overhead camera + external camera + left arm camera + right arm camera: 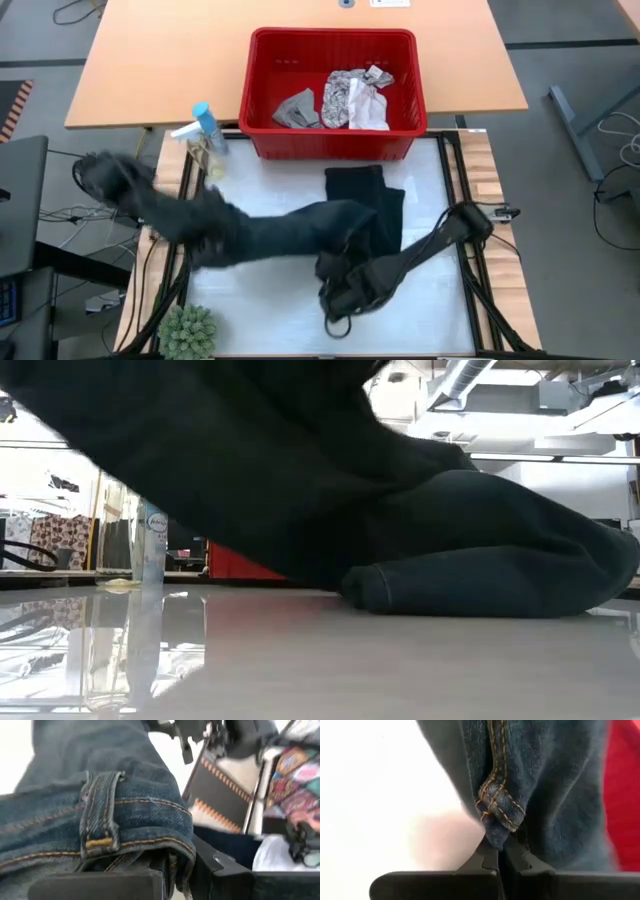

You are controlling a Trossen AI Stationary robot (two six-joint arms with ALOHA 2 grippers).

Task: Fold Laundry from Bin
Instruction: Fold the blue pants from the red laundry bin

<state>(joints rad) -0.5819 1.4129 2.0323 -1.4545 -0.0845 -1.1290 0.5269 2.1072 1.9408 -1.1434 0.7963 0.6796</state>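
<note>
Jeans (300, 232): dark denim, orange stitching, partly folded.

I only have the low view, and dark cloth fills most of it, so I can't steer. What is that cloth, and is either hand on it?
Observer: It is a pair of dark jeans stretched across the table. The left hand is shut on the waistband beside a belt loop.
Operator: And the right hand?
Observer: The right hand is shut on a stitched seam end of the same jeans.
Operator: Anything in the bin?
Observer: Yes, the red bin holds a leaf-patterned cloth, a grey piece and a white one.
</note>
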